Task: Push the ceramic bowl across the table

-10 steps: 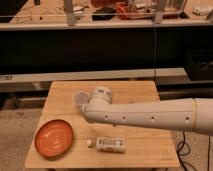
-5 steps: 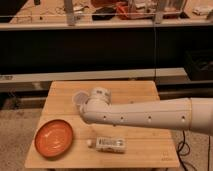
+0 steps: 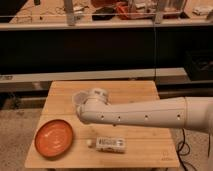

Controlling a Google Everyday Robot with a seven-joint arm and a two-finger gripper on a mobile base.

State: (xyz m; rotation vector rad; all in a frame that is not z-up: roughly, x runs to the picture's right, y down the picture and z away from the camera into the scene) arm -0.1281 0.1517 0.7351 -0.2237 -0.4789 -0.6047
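Backdrop: dark shelving runs behind the scene, with clutter on its upper shelf and speckled floor below.
Surface: the table (image 3: 142,90) is a small light-wood top with plank grain, seen from above and in front.
Bowl: the ceramic bowl (image 3: 54,139) sits flat at the table's near-left corner as the view shows it, its rim close to both edges there.
Arm: the white arm (image 3: 150,114) comes in from the view's right and hangs across the middle of the table.
Tool: the gripper (image 3: 89,101) is at the arm's end, over the centre-left of the table and just beside the translucent cup (image 3: 78,97); whether it is released or clenched cannot be told, and nothing is seen held.
Other item: a white tube (image 3: 111,144) lies on its side near the front edge, just to the view's right of the bowl, with its long axis left to right.
Key relation: the bowl lies nearer the camera and to the view's left of the gripper, apart from it and not touching.
Judgement: the free wood lies behind and to the right of the bowl, so contact probably needs to come from the bowl's outer side.
Risk: a straight push rightward would likely meet the tube.
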